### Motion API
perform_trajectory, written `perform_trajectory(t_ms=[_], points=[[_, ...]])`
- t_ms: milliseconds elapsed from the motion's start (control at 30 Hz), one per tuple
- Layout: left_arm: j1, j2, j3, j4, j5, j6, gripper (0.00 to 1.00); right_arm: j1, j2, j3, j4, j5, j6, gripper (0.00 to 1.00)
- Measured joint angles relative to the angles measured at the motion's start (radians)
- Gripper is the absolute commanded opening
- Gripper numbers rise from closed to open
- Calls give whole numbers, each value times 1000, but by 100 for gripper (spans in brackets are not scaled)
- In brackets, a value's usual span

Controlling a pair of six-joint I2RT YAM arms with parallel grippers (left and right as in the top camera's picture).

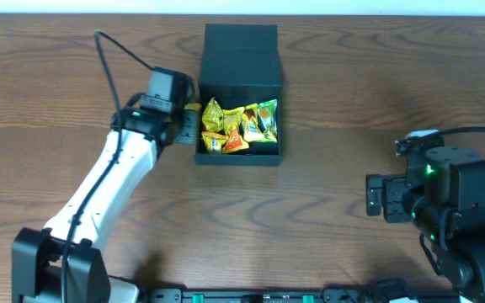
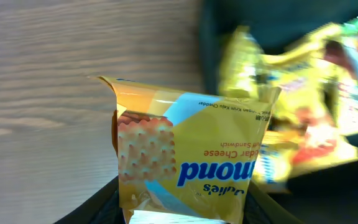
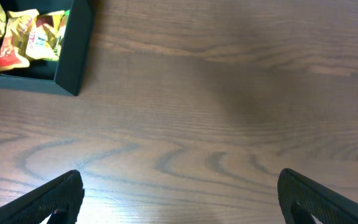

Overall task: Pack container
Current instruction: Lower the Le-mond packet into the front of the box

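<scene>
The dark teal container stands at the table's far middle with its flap lid open to the back; several yellow, orange and green snack packets lie inside. My left gripper is at the container's left wall, shut on a yellow cheddar cheese sandwich packet, which it holds just left of the packets in the box. My right gripper is open and empty over bare table at the right; its view shows the container's corner far to the left.
A black cable arcs from the left arm over the table's left part. Bare wooden table lies under the right gripper.
</scene>
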Motion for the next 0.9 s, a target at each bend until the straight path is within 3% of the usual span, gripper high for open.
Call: perform_trajectory(t_ms=[233, 467, 900], points=[[-159, 0, 0, 27, 17, 0, 50, 0, 0, 0, 0, 0, 0, 99], [-232, 4, 0, 64, 24, -8, 50, 0, 0, 0, 0, 0, 0, 99], [-347, 96, 0, 116, 60, -213, 46, 0, 0, 0, 0, 0, 0, 99]])
